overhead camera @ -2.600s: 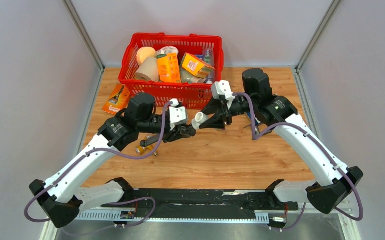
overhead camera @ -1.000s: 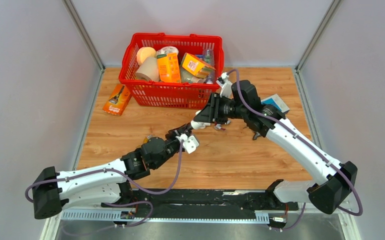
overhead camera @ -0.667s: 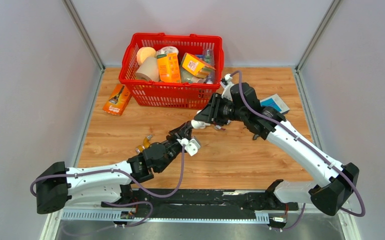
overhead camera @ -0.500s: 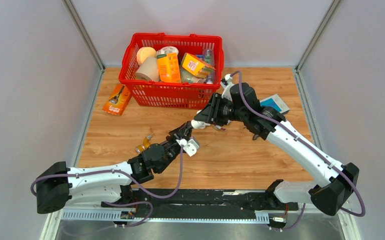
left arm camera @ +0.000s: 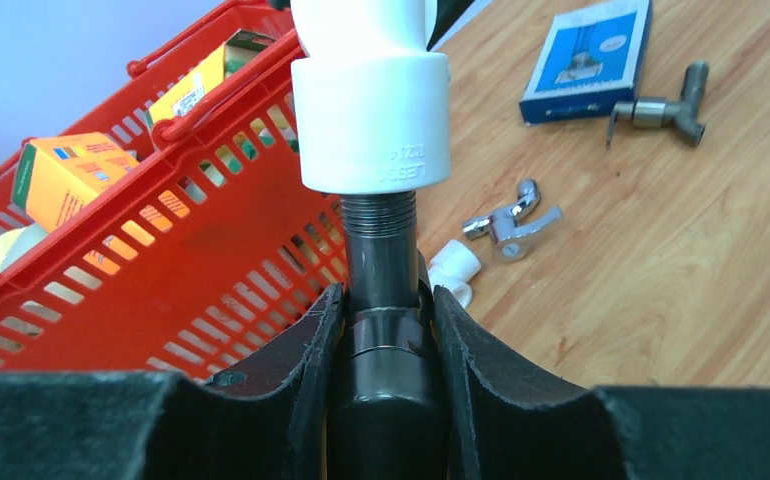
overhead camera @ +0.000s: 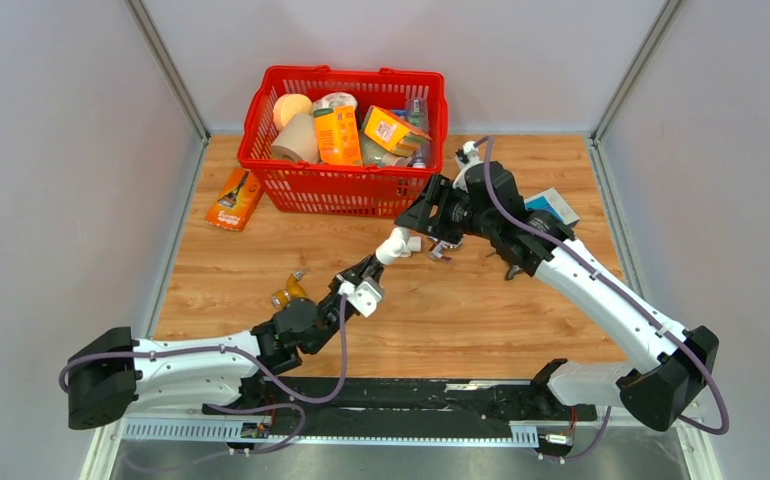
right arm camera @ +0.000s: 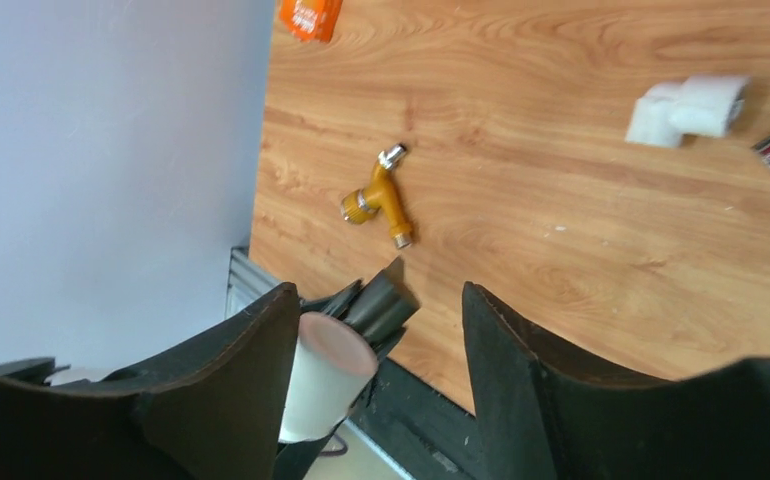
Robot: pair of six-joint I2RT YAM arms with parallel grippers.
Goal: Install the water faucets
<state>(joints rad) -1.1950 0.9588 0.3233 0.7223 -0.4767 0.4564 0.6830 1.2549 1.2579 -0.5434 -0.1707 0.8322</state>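
A wood-grain bench (overhead camera: 481,300) sits in a booth of plain grey walls (overhead camera: 61,200), with a red basket (overhead camera: 346,190) of packets at its far edge. Just in front of the basket's right corner, the dark grey faucet (left arm camera: 381,250) is held up off the bench. The left fingers (left arm camera: 306,345) are clamped on its stem, and a white elbow fitting (left arm camera: 371,110) sits on its threaded tip. The right fingers (right arm camera: 521,360) stand apart with that fitting between them, close against one finger.
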